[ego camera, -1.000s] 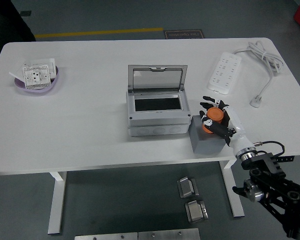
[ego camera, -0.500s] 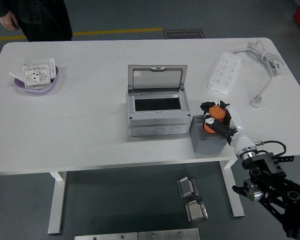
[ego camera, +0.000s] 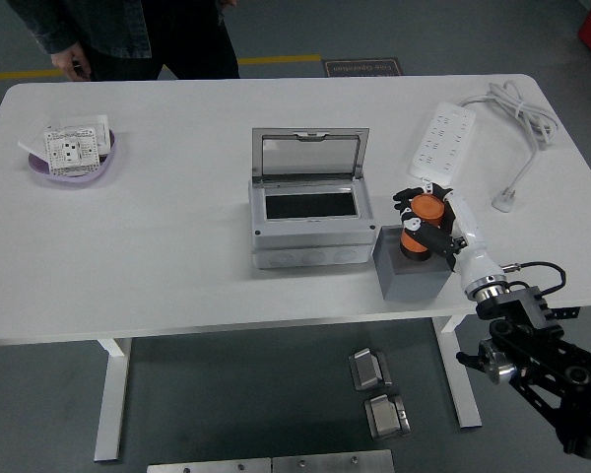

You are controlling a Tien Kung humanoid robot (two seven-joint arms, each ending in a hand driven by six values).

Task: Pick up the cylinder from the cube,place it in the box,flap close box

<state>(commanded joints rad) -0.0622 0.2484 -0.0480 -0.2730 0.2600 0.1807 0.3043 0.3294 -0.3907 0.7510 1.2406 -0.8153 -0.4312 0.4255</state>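
Observation:
An orange cylinder [ego camera: 422,225] is held upright just above the grey cube [ego camera: 411,277] near the table's front edge. My right hand [ego camera: 429,229] is shut on the cylinder, its black-tipped fingers wrapped around the sides. The grey box [ego camera: 308,215] stands left of the cube with its clear lid [ego camera: 308,155] raised upright and its inside dark. My left arm is out of view.
A white power strip [ego camera: 440,145] with its cable [ego camera: 519,118] lies at the back right. A purple bowl [ego camera: 72,158] holding a white socket part sits at the far left. A person in dark clothes stands at the table's far side, top left.
My right hand has lifted the orange cylinder slightly up off the cube. The person has walked to the right along the far side.

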